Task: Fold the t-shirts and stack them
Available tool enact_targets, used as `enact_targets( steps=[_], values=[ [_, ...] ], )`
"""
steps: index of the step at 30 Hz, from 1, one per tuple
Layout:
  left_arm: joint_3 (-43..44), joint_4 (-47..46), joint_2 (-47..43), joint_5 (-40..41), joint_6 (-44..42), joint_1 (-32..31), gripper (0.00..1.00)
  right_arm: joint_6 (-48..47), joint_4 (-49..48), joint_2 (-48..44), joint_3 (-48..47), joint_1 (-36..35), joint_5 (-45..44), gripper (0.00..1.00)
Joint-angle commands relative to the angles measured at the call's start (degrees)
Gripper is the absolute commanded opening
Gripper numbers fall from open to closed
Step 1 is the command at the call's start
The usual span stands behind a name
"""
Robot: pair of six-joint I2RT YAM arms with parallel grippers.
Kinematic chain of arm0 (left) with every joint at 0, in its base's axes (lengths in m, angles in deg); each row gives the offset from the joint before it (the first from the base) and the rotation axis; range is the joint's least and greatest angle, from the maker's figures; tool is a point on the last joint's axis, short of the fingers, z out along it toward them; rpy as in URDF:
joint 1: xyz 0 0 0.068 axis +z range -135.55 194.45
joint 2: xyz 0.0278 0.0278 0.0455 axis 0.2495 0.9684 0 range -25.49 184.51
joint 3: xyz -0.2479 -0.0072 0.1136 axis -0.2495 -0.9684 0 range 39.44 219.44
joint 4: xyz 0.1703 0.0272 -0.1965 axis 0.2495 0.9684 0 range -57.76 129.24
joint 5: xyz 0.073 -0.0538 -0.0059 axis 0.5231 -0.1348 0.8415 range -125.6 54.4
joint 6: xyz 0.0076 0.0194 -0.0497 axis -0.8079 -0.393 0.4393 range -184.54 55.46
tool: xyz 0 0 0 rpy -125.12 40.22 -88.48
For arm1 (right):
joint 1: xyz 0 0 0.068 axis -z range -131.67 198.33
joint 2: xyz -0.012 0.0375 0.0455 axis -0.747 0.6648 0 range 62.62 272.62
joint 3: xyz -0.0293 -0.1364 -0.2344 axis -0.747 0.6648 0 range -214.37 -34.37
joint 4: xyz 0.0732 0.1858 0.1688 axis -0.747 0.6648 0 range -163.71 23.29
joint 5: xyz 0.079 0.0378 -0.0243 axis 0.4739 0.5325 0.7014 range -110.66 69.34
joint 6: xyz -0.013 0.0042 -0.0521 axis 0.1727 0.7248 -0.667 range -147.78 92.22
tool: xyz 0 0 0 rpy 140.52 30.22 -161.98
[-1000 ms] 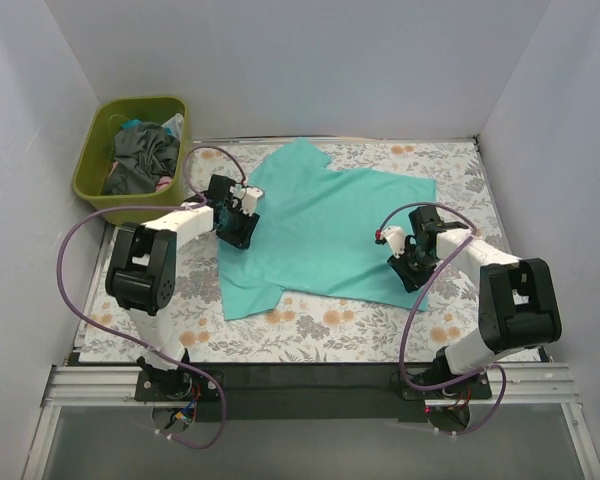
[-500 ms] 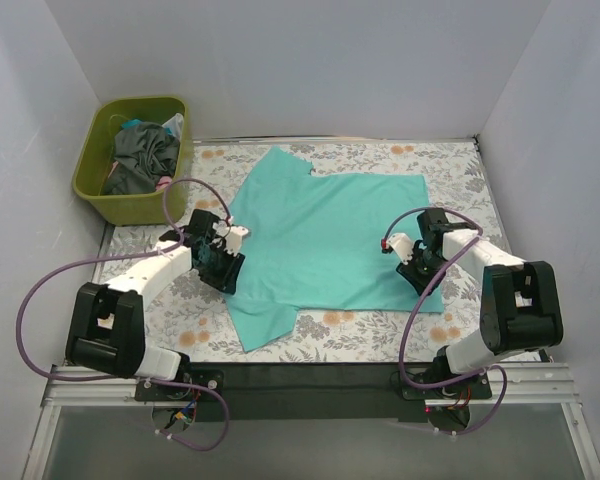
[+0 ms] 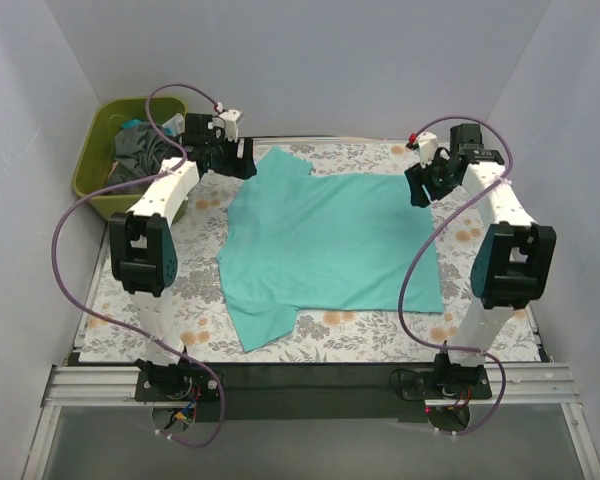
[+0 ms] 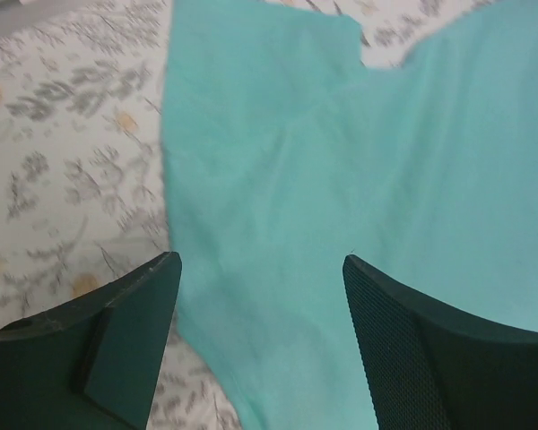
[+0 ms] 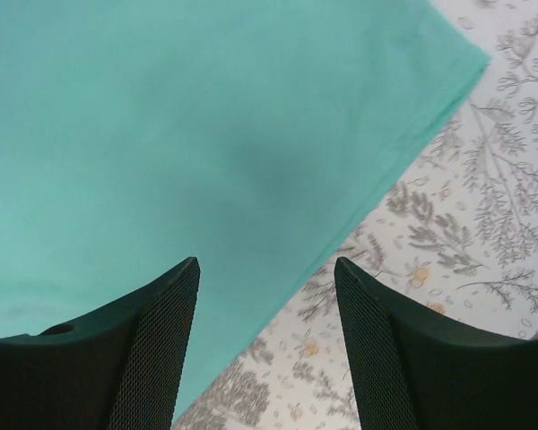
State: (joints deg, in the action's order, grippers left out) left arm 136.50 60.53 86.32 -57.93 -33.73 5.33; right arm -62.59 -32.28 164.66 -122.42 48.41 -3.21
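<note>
Shirt (image 3: 325, 245), teal, lies spread across the middle of the top view on the floral table (image 3: 480, 200). One sleeve points to the upper left and another sticks out at the lower left. Its right edge runs straight down the right of centre.

Both arms reach to the far side of the table. The left gripper (image 3: 232, 158) hangs at the upper left, just beside the upper sleeve. Its wrist view shows the fingers (image 4: 130, 313) spread wide with nothing between them. Shirt cloth lies below the gap, and the shirt's edge runs down the left of that frame against the floral print. A small notch breaks the edge at the top.

The right gripper (image 3: 423, 185) hangs over the shirt's upper right corner. In its wrist view the jaws are likewise spread and empty. The shirt fills the left and centre of that frame, its corner sits at the upper right, and its edge slants down into the gap.

A green bin (image 3: 90, 185) in the upper left of the top view holds dark clothes (image 3: 140, 155). Purple cables (image 3: 80, 215) loop off both arms.
</note>
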Motion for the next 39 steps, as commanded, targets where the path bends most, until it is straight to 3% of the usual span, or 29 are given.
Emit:
enact_targets(
  steps=[1, 8, 14, 23, 39],
  values=[
    [8.13, -5.87, 7.86, 1.66, 4.70, 0.34, 0.67, 9.22, -3.45, 8.23, -7.03, 3.43, 1.98, 0.57],
    [22.47, -8.87, 22.73, 2.72, 4.53, 0.51, 0.57, 13.01, -6.44, 21.08, -20.66, 4.23, 0.48, 0.51],
    [22.65, -13.35, 27.93, 7.81, 2.68, 0.60, 0.53, 13.62, -8.55, 26.37, -23.83, 4.32, -2.42, 0.49],
    [23.08, -18.27, 31.19, 5.19, 4.52, 0.69, 0.42, 16.96, -17.17, 28.74, -25.32, 4.76, -6.82, 0.47],
    [28.71, -22.49, 37.60, 3.08, 9.27, 0.42, 0.43, 19.87, -18.58, 38.32, -32.18, 4.67, -8.31, 0.51]
  ],
)
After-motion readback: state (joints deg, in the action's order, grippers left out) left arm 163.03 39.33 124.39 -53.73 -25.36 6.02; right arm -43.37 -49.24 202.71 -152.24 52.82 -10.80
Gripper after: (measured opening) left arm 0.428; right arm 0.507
